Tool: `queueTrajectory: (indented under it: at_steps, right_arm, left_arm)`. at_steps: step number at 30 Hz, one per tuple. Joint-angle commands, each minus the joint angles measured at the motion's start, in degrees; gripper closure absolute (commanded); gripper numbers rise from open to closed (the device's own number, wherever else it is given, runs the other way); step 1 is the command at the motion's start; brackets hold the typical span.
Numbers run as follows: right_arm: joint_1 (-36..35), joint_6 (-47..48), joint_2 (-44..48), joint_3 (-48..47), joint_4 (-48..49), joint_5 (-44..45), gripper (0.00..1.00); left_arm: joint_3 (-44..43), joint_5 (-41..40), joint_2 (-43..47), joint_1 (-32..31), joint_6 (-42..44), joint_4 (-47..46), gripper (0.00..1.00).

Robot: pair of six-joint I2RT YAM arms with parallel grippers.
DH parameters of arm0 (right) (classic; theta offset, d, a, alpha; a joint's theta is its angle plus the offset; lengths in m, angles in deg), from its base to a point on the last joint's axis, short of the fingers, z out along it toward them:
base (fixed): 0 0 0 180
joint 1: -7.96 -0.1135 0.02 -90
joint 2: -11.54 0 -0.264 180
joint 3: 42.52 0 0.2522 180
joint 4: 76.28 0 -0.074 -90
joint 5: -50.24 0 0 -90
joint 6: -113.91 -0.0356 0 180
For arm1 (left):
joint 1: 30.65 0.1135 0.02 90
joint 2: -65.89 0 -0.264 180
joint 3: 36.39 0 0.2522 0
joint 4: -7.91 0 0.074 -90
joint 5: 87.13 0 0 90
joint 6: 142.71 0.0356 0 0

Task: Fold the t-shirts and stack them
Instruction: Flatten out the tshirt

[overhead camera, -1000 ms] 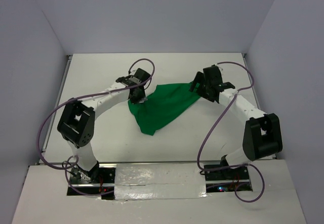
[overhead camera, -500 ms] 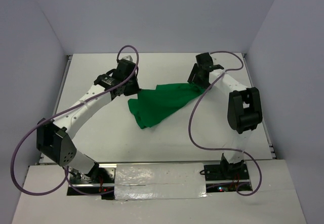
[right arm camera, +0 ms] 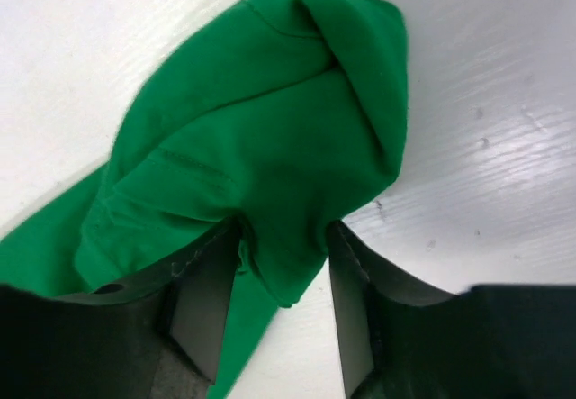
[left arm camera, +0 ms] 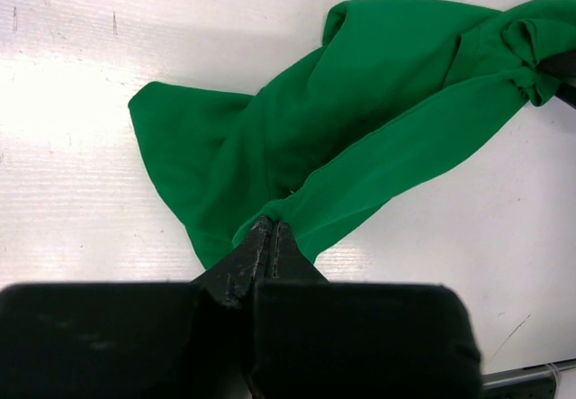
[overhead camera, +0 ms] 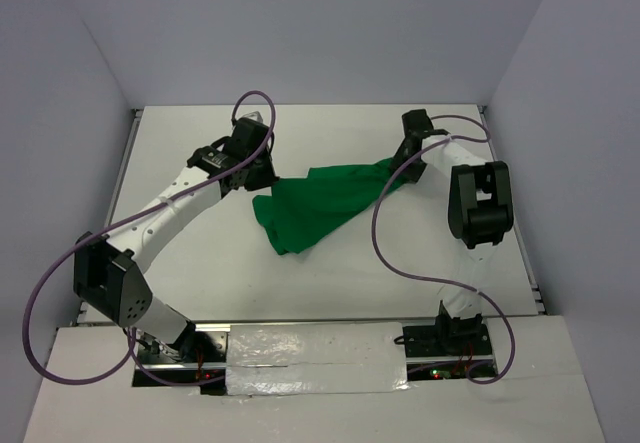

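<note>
**Green shirt spanned between two grippers**

The plain bright green soft fabric t-shirt (overhead camera: 318, 203) lies crumpled on the flat white table (overhead camera: 220, 263), toward its far middle. The left gripper (left arm camera: 273, 230) is pressed together, pinching a fold at the shirt's left end. The right gripper (right arm camera: 286, 237) straddles the bunched right end with its fingers apart; whether it pinches the cloth, I cannot tell.

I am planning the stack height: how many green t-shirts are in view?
1. The bright green soft fabric t-shirt lies crumpled on the white table, one end pinched by the left gripper, the other within the open right gripper. Another may hide beneath.
</note>
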Motion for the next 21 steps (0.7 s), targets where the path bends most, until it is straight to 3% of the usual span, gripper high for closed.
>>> queueTrajectory:
  at_steps: [1,2,4,5,8,10,15,21]
  right_arm:
    - [0.46,-2.44,1.2,0.99,2.35,-1.53,0.53]
    - [0.55,-2.7,1.98,1.43,2.78,-1.36,0.63]
    - [0.46,-3.23,3.13,3.01,3.66,-0.83,0.71]
    - [0.46,-3.4,4.44,3.71,4.36,-0.39,0.81]
    - [0.46,-3.76,6.9,5.47,4.99,0.75,0.96]
    - [0.55,-3.41,8.14,6.0,4.29,1.1,1.0]
    - [0.55,-1.83,17.62,11.52,4.55,4.09,1.0]
    - [0.46,0.46,34.14,19.61,2.09,5.41,1.0]
  left_arm:
    - [-1.11,0.11,-0.6,0.03,0.06,0.32,1.0]
    - [-0.94,-0.07,-0.6,0.03,0.06,0.4,1.0]
    - [-0.76,-0.33,-0.6,0.03,0.15,0.4,1.0]
    - [-0.76,-0.51,-0.6,0.03,0.24,0.4,1.0]
    - [-0.23,-0.6,-0.78,-0.06,0.24,0.32,1.0]
    - [-0.14,-0.77,-0.95,0.03,0.07,0.49,1.0]
    - [-0.93,-4.19,-2.0,0.73,0.24,2.59,1.0]
    - [-1.64,-4.03,0.53,7.84,1.47,4.53,1.0]
